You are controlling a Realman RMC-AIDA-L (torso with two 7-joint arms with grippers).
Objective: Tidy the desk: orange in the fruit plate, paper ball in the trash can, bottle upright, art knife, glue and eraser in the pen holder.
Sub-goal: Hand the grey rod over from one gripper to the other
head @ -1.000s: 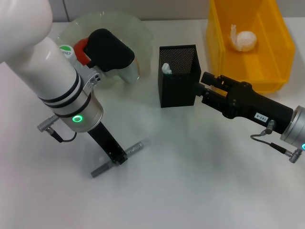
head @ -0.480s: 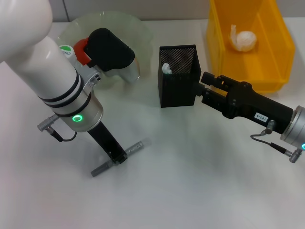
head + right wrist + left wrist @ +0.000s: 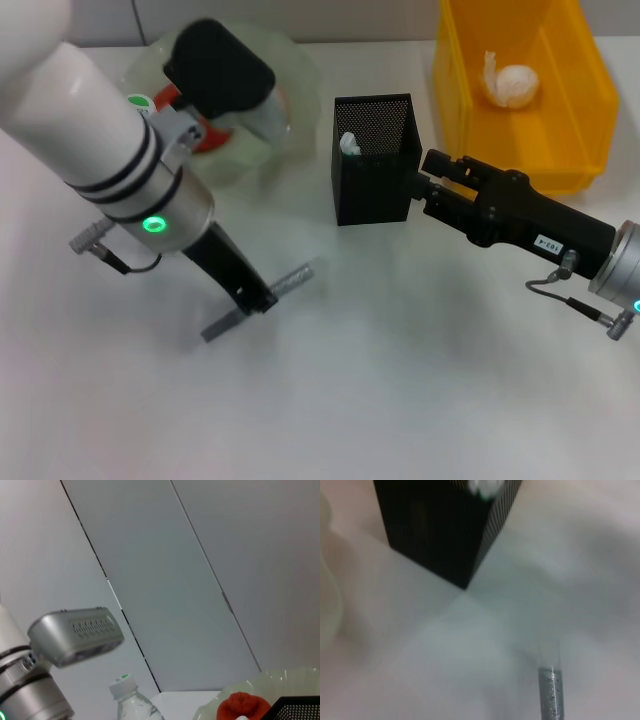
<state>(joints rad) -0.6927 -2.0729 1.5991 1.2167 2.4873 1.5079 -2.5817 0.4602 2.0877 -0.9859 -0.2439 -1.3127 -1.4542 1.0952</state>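
I count one desk (image 3: 400, 400), white and filling most of the head view. Two arms reach over it. My left arm comes in from the upper left, and the left gripper (image 3: 258, 297) sits left of centre, clamped on one grey stick-shaped tool, the knife (image 3: 262, 300), which is slanted with both ends jutting out past the fingers; whether it is touching the desk I cannot tell. In the left wrist view one grey glittery end of that knife (image 3: 551, 692) shows at the lower edge. My right arm enters from the lower right, and the right gripper (image 3: 422, 186) rests just beside the right wall of the holder; its jaws stand a narrow way apart with nothing between them.

One yellow can (image 3: 580, 90) stands in the upper right corner, with one paper ball (image 3: 516, 84) lying inside it. One pale-green plate (image 3: 295, 70) sits at the upper left, largely hidden by my left arm's wrist; one orange (image 3: 205, 135) shows in it as a red patch behind that wrist. One black mesh holder (image 3: 372, 185) stands upright at upper centre, between plate and can, with one small white-and-green item (image 3: 349, 143) poking up inside its left corner. One bottle (image 3: 131, 705) shows in the right wrist view, upright, white cap on, beside the plate; in the head view only its cap (image 3: 137, 102) peeks out at the arm's edge.
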